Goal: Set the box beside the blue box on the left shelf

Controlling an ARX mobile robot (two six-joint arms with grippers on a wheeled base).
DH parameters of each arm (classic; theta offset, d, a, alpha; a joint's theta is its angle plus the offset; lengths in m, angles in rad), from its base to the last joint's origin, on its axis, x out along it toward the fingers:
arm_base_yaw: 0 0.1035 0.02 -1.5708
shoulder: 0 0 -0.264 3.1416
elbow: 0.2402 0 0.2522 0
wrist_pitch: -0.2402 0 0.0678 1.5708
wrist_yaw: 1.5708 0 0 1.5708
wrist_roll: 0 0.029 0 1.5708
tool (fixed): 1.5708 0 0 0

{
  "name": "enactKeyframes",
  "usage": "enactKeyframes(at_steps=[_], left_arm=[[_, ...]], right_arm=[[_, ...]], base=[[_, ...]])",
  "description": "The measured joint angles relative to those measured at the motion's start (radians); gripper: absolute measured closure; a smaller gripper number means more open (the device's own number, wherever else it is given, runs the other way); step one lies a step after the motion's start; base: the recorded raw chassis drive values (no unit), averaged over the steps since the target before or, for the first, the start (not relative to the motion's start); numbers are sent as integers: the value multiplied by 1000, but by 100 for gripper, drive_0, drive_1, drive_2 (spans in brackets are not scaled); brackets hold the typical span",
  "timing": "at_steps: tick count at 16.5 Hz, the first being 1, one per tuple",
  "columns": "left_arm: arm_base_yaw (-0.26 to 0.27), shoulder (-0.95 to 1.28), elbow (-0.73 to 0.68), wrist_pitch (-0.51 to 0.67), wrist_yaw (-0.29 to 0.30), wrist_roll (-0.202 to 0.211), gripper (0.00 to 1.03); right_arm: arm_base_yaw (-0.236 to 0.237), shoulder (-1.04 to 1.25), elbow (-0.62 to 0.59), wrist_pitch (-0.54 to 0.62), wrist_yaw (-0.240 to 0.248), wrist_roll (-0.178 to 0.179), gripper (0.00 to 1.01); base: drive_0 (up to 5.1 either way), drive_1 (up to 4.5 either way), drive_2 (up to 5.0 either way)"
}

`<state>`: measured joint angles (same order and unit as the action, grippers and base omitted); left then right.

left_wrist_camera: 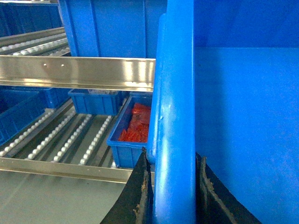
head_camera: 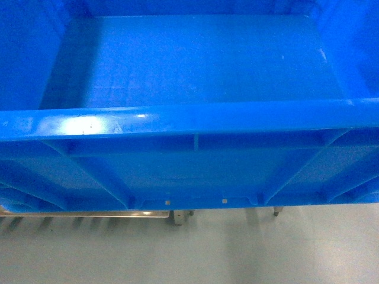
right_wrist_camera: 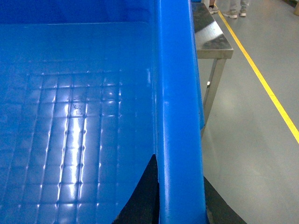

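The box (head_camera: 189, 65), a large bright-blue crate with a thick rim and ribbed near wall, fills the head view and is held off the floor. My left gripper (left_wrist_camera: 172, 159) is shut on its left rim (left_wrist_camera: 175, 93), one black finger (left_wrist_camera: 140, 191) outside the wall and one inside. On the opposite rim (right_wrist_camera: 177, 93) my right gripper (right_wrist_camera: 180, 173) is shut the same way. To the left lies the left shelf (left_wrist_camera: 65, 135) with rows of white rollers. A big blue box (left_wrist_camera: 112, 28) stands on its upper level. Neither gripper shows in the head view.
On the lower rollers stand a small blue bin of red parts (left_wrist_camera: 133, 126) and another small bin (left_wrist_camera: 96, 100). Steel rails (left_wrist_camera: 79, 72) front each shelf level. Right of the box are a steel table (right_wrist_camera: 210, 37), a yellow floor line (right_wrist_camera: 266, 84) and a person's feet (right_wrist_camera: 231, 11).
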<state>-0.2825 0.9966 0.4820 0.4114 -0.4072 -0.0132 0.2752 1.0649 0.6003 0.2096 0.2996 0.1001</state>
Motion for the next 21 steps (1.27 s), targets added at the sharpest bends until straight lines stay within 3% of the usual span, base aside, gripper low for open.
enactKeyframes(at_steps=[21], left_arm=[[0,0,0,0,0,0,87]], right_arm=[[0,0,0,-1,1,0,93]], base=[[-499,238,238]])
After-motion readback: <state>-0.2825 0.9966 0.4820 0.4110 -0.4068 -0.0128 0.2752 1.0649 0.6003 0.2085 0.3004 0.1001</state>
